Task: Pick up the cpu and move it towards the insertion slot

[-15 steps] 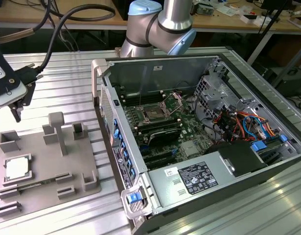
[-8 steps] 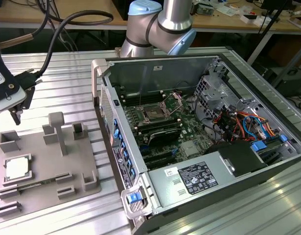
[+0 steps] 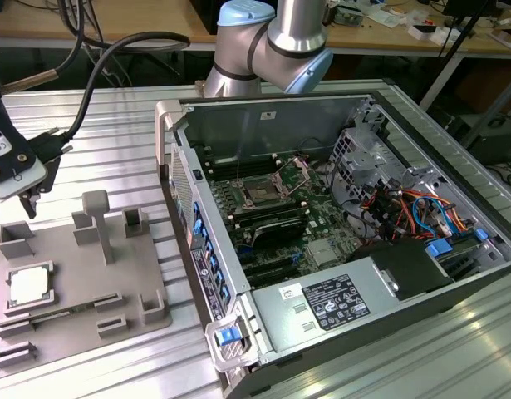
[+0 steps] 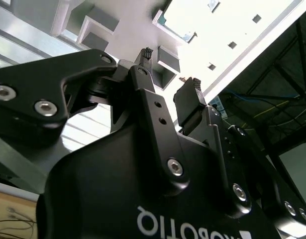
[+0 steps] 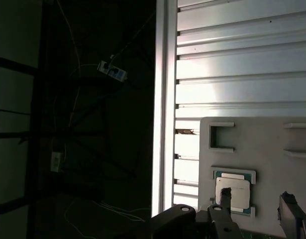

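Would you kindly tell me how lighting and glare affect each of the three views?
Exterior view: even light, the cpu and the insertion slot both legible. Second wrist view: strongly backlit, the gripper nearly a silhouette, overexposed white behind it. First wrist view: dark beyond the edge of the table, glare on its slats, cpu clear.

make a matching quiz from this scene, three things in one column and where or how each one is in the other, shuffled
Things:
1. cpu
2. insertion slot
3. gripper

Place or state:
A. open, holding nothing
B. lying on the grey plate at the exterior view's left
C. inside the computer case

Pairs: 1-B, 2-C, 3-A
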Available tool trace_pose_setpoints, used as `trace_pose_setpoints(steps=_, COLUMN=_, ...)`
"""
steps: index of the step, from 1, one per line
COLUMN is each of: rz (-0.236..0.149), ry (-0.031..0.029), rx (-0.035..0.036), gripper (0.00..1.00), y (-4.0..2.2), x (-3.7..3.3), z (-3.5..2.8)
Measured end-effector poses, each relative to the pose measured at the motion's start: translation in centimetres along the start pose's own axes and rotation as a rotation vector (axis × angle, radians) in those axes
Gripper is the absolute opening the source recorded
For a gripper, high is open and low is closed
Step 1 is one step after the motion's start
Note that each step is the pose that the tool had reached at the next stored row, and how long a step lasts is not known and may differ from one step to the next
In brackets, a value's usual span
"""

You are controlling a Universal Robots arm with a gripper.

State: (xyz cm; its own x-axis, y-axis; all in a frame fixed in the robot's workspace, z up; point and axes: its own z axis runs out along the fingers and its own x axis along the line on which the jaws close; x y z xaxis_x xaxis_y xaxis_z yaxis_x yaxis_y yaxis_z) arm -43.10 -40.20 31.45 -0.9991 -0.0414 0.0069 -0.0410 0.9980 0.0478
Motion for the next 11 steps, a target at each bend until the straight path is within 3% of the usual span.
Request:
trace_pose_setpoints(steps=5, rz=0.0, ry=0.0, rx=0.0, gripper=0.46, y=-0.01, x=0.0, z=0.03)
trace_pose_setpoints(steps=11, rz=0.0, ry=-0.0013, rx=-0.0001, gripper=0.46, y=-0.41, x=0.15, z=0.51)
